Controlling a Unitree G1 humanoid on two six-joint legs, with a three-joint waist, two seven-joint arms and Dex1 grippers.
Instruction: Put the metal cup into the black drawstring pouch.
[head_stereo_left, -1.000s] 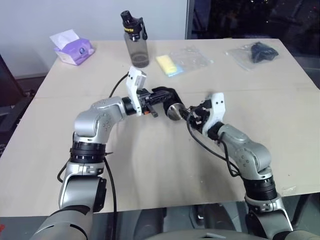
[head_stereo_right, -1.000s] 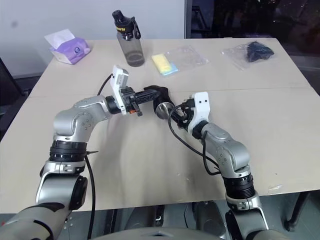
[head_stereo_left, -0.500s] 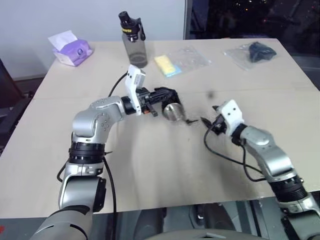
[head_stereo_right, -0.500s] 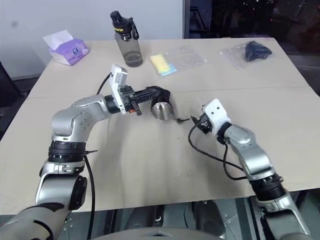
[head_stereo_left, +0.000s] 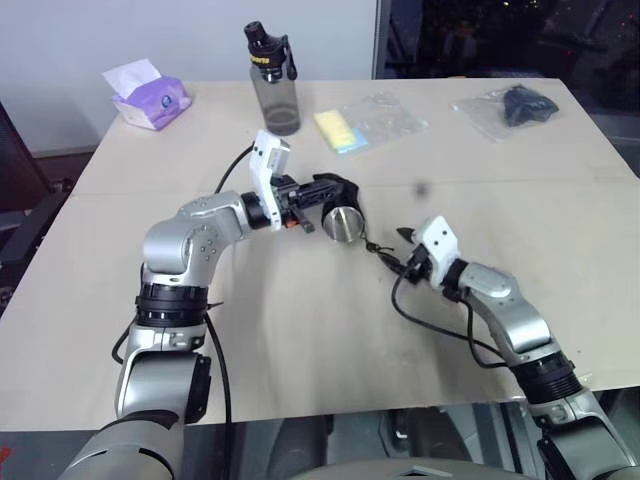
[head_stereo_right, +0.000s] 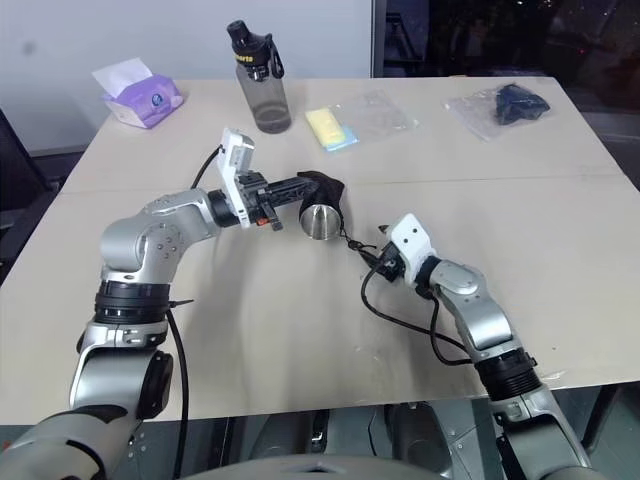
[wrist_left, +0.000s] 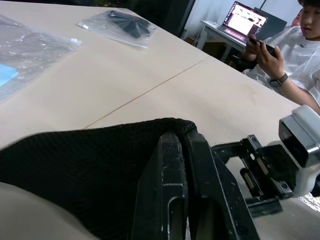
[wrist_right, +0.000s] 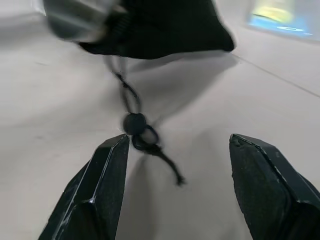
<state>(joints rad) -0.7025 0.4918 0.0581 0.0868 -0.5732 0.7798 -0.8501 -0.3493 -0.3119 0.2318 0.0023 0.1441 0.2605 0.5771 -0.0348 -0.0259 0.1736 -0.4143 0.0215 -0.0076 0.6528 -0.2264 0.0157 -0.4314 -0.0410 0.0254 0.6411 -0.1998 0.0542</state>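
The left gripper (head_stereo_left: 312, 203) has its jaws clenched on the rim of the soft black fabric drawstring pouch (head_stereo_left: 338, 188). The shiny silver steel cup (head_stereo_left: 341, 222) sits in the pouch mouth above the tabletop (head_stereo_left: 300, 330). The right gripper (wrist_right: 180, 195), jaws spread wide and empty, faces the pouch's knotted black cord (wrist_right: 135, 123), seen close in the right wrist view.

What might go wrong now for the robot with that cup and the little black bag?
The metal cup sits only partly in the black drawstring pouch, its base sticking out, so it might slide free. The left pincer pinches just one edge of the fabric, which may slip. The open right pincer hovers at the cord and could snag it, tugging the pouch.
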